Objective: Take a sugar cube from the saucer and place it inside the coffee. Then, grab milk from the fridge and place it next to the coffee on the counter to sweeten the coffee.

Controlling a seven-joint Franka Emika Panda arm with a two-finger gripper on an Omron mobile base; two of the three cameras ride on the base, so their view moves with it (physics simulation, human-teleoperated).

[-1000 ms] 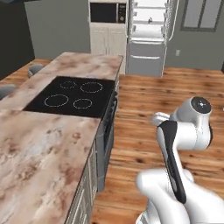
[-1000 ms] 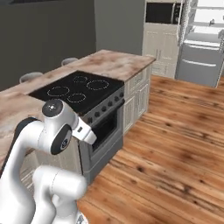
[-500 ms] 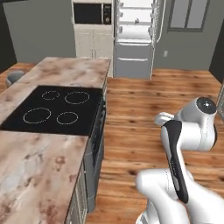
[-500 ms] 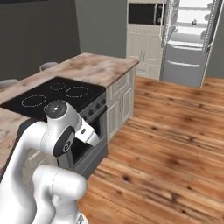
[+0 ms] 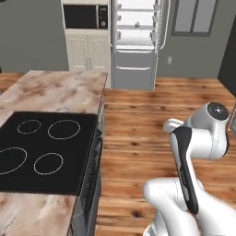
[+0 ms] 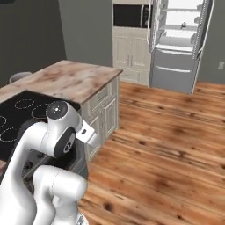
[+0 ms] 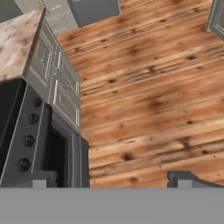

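the table [image 5: 64,90] is pinkish-brown marbled stone over cream panelled cabinets [image 6: 103,115]. the cooktop [image 5: 41,156] is black with white rings, the fridge [image 5: 134,69] silver-grey with a white interior, the floor [image 5: 138,124] warm brown wood planks.

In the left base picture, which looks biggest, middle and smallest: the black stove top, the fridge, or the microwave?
1. The black stove top, though it looks so big partly because it is nearest the camera.
2. The fridge, far across the room with its doors open.
3. The microwave, clearly the smallest.
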